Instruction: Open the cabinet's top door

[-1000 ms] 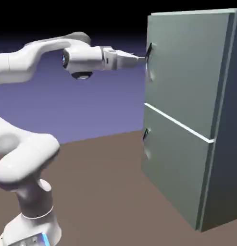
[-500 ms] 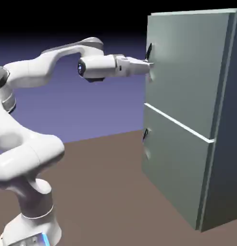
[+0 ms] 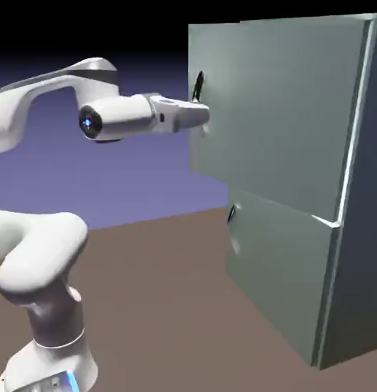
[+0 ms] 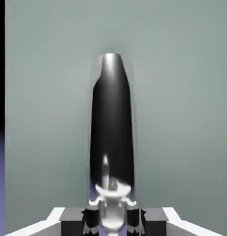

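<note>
gripper (image 3: 202, 116) was clenched on handle (image 4: 111, 124) of top door (image 3: 275, 115), part-swung; slip was likely if pull left hinge arc.

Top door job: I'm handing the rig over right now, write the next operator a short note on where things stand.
Gripper: shut on the handle of the top door; the hand view shows the dark handle rising from between the fingertips.
Cabinet: upright on the floor, at the exterior view's right.
Done: handle gripped; the top door's handle edge stands out past the bottom door, so it is partly open.
Left: keep pulling the door wider, then let go.
</note>
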Controlling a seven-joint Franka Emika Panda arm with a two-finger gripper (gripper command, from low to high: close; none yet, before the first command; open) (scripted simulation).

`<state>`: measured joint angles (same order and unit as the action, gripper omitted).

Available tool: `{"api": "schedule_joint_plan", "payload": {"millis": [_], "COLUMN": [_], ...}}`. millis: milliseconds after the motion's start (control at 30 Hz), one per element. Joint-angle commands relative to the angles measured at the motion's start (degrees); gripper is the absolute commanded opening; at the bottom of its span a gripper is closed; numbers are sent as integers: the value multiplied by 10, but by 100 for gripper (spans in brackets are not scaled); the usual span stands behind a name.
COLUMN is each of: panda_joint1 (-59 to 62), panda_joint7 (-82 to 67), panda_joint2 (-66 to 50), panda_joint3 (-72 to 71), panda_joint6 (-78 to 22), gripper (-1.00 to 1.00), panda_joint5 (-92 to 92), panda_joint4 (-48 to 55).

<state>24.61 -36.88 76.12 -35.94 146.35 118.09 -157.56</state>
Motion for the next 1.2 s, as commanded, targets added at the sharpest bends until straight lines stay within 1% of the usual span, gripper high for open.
{"api": "schedule_joint_plan", "payload": {"millis": [0, 300, 600, 900, 1167], "panda_joint1": [-14, -87, -92, -94, -150], "panda_joint7": [1, 23, 35, 24, 4], "panda_joint2": [9, 92, 132, 109, 41], "panda_joint3": [21, 208, 395, 581, 748], "panda_joint6": [-12, -127, -248, -380, -514], "gripper": [-100, -100, -100, -100, -100], "panda_joint5": [-19, -201, -378, -540, -675], "panda_joint4": [-14, -97, -119, -84, 9]}}
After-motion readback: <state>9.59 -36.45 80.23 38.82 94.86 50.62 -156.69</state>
